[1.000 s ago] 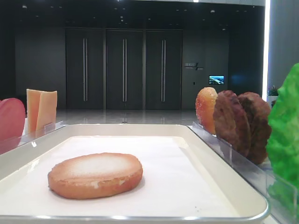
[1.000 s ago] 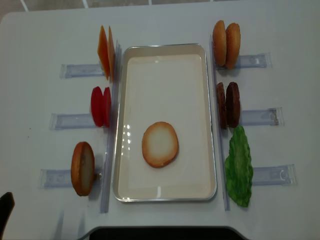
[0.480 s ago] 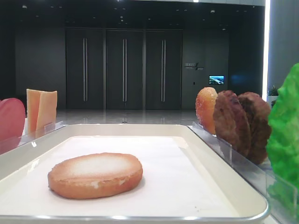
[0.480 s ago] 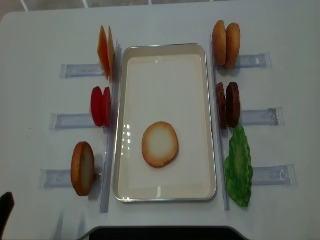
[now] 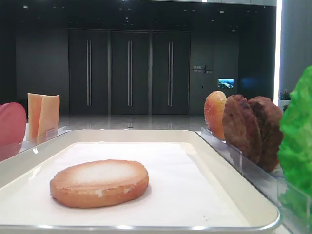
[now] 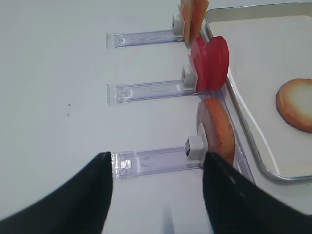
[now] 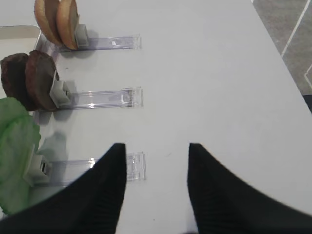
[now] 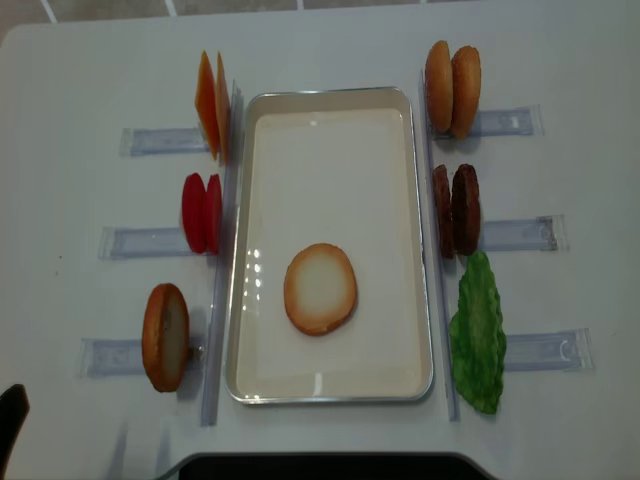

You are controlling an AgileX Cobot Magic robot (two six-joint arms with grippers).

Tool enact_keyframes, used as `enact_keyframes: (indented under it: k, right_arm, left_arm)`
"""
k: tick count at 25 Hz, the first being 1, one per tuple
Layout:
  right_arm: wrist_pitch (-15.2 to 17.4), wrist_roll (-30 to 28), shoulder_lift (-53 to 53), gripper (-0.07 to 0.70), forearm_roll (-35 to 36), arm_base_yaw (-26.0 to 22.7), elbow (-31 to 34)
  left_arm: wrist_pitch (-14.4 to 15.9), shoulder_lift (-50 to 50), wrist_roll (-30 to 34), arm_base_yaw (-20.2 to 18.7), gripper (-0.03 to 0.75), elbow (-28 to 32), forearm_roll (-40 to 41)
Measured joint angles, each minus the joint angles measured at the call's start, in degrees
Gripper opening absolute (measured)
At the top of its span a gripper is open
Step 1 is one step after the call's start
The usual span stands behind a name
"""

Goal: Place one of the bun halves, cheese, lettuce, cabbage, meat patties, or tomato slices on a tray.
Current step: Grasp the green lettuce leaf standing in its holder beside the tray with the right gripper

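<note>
One bun half (image 8: 320, 289) lies flat, pale face up, in the off-white tray (image 8: 330, 393). Another bun half (image 6: 217, 131) stands on edge in the near left holder, just ahead of my left gripper (image 6: 157, 154), which is open and empty over the table. Tomato slices (image 6: 210, 62) and cheese (image 8: 210, 118) stand further back on the left. My right gripper (image 7: 156, 145) is open and empty, hovering above the table to the right of the lettuce (image 7: 17, 151), the meat patties (image 7: 29, 80) and two glossy bun halves (image 7: 56, 22).
Clear plastic holders (image 8: 525, 235) stick out sideways from both long sides of the tray. One holder end (image 7: 135, 165) lies just under my right gripper's left finger. A dark edge (image 8: 320, 466) runs along the table's front.
</note>
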Motion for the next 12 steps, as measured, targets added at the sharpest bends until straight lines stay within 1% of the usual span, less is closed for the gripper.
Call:
enact_keyframes:
  k: [7, 10, 12]
  right_arm:
    - [0.1, 0.0, 0.0, 0.29, 0.4, 0.1, 0.0]
    - [2.5, 0.0, 0.7, 0.29, 0.4, 0.1, -1.3]
    - [4.1, 0.3, 3.7, 0.29, 0.4, 0.1, -2.9]
  left_arm:
    - [0.0, 0.0, 0.0, 0.0, 0.454, 0.0, 0.0]
    - [0.0, 0.0, 0.0, 0.0, 0.454, 0.0, 0.0]
    - [0.0, 0.0, 0.0, 0.0, 0.454, 0.0, 0.0]
